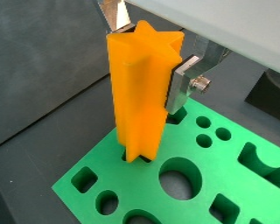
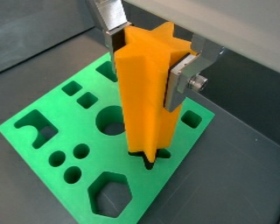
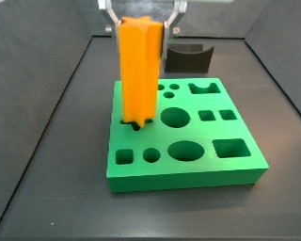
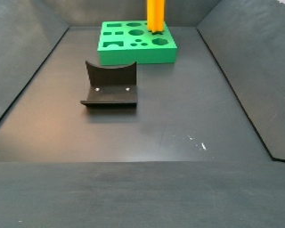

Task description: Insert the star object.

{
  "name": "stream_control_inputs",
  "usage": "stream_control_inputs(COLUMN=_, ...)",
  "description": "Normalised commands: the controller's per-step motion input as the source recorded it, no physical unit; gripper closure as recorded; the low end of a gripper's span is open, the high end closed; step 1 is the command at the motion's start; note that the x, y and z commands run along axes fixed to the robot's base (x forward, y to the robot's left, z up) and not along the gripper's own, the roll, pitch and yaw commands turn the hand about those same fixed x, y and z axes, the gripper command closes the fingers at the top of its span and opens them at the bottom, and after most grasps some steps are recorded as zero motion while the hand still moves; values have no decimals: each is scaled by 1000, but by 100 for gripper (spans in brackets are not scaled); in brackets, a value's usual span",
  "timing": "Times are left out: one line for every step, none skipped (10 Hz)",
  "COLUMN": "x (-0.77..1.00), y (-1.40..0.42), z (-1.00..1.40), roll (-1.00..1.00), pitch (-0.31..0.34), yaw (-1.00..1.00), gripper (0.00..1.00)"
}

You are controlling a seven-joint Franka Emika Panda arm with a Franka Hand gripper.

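1. The gripper (image 1: 149, 52) sits above the green plastic board with shaped holes (image 1: 230, 179), at the board's edge in both wrist views.
2. Its fingers (image 1: 185, 83) pinch the tall bright orange plastic star-section prism (image 1: 140, 87) near its upper end, one silver plate on each side.
3. The orange prism stands upright, with its lower end just above a star-shaped hole (image 2: 150, 157) at the board's rim; dark hole tips show around its base in both wrist views.
4. In a side view the prism (image 3: 136, 66) rises above the board's (image 3: 191, 165) left-hand edge, beside a round hole (image 3: 175, 118).
5. The board rests on the dark bench (image 4: 169, 134), at its far end.
6. The dark L-shaped fixture (image 4: 110, 86) stands on the bench, well apart from the board (image 4: 133, 43).
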Motion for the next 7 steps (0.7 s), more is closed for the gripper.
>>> stream_control_inputs(x=-57, y=-23, z=-171, roll=50, pitch=0, yaw=-174, gripper=100)
stream_control_inputs(x=-26, y=0, z=-117, roll=86, pitch=40, yaw=-351, gripper=100)
stream_control_inputs(x=0, y=0, z=-89, roll=83, pitch=79, yaw=-409, gripper=100)
stream_control_inputs(x=0, y=0, z=-114, roll=73, pitch=66, yaw=-446, gripper=100)
stream_control_inputs(x=120, y=0, z=-126, roll=77, pitch=61, yaw=-589, gripper=100)
stream_control_inputs(x=234, y=0, z=-171, roll=77, pitch=51, yaw=-646, gripper=100)
stream_control_inputs(x=260, y=0, z=-189, roll=74, pitch=51, yaw=-674, gripper=100)
